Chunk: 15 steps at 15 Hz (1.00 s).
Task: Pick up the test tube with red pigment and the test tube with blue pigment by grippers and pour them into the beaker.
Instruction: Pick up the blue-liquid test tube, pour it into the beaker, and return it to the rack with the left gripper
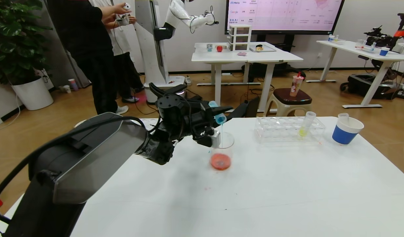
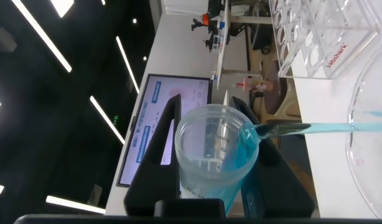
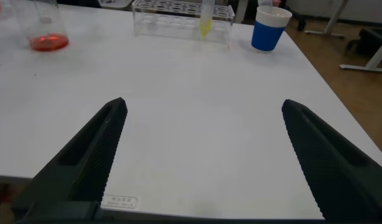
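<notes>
Your left gripper (image 1: 211, 122) clamps the test tube with blue pigment (image 1: 218, 116), tipped mouth-down above the beaker (image 1: 221, 149) near the table's (image 1: 254, 191) middle. The tube is slim and clear; a thin cyan stream falls from its lip into the beaker, which already holds a red-orange pool. Your right gripper (image 3: 203, 155) hovers over the near right of the table, jaws spread wide and empty. Farther right stand a clear rack (image 1: 289, 129) with a yellow-liquid tube (image 1: 305, 126) and a blue cup (image 1: 347, 130).
</notes>
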Available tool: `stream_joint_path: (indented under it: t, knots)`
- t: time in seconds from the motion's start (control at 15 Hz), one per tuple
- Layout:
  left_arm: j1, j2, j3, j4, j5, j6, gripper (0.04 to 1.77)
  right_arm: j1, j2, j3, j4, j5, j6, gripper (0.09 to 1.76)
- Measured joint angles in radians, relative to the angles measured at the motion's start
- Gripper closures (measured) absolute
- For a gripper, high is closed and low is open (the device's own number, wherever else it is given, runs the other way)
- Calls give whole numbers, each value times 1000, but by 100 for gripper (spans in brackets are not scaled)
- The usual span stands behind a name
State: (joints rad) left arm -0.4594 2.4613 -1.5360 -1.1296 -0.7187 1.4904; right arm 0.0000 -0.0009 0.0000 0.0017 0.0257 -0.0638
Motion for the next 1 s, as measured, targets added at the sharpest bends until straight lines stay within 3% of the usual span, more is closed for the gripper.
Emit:
stream_joint_path:
  t: [0.47, 1.0]
  knots:
    - [7, 5, -4, 7, -2, 118, 128, 0, 0, 0, 0, 0, 0, 11]
    - [7, 5, -4, 5, -16, 154, 128, 0, 0, 0, 0, 0, 0, 11]
